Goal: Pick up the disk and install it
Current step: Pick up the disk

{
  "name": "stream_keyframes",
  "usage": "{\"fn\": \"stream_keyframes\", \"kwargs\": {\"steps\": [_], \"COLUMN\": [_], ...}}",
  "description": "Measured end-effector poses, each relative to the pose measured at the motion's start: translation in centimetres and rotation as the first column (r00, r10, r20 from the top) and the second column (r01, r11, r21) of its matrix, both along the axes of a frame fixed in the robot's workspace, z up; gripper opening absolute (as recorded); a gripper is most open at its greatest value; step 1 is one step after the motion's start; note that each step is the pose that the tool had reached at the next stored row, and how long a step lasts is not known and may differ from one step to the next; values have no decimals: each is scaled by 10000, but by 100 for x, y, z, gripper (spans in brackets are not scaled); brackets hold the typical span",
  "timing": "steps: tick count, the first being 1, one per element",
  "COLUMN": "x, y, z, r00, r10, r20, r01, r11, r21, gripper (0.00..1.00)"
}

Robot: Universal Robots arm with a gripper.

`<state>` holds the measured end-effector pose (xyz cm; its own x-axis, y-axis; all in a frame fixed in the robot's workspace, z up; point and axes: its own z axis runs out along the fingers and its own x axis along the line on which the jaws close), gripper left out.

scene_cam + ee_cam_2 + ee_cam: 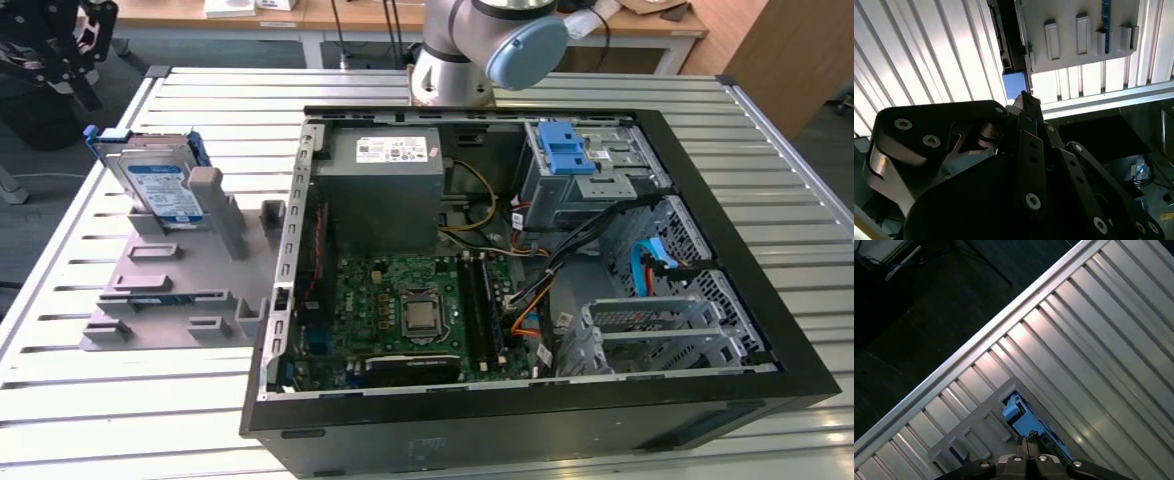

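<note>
Claw (1027, 442) sits closest to the lens in both wrist views, tips clenched together w/ nothing between them, hanging over the blue-framed end of the disk (1023, 421) w/o touching it. From the exterior view I see the disk standing on edge in a grey holder (174, 290) on the slatted bench (80, 400), at the exterior view's left of the open PC case (534, 250). It's outside the case, not yet installed.
</note>
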<state>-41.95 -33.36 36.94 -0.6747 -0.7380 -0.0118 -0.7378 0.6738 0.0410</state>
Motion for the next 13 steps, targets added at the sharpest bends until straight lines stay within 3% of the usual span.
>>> {"fn": "stream_keyframes", "kwargs": {"steps": [3,6,10,13], "x": [0,0,0,0], "y": [0,0,0,0], "z": [-1,-2,-2,-4], "r00": [9985,9941,9841,9741], "r10": [550,1087,1776,2260], "r20": [1,0,0,2], "r01": [-550,-1087,-1776,-2260], "r11": [9985,9941,9841,9741], "r21": [0,0,0,0], "gripper": [11,11,11,11]}}
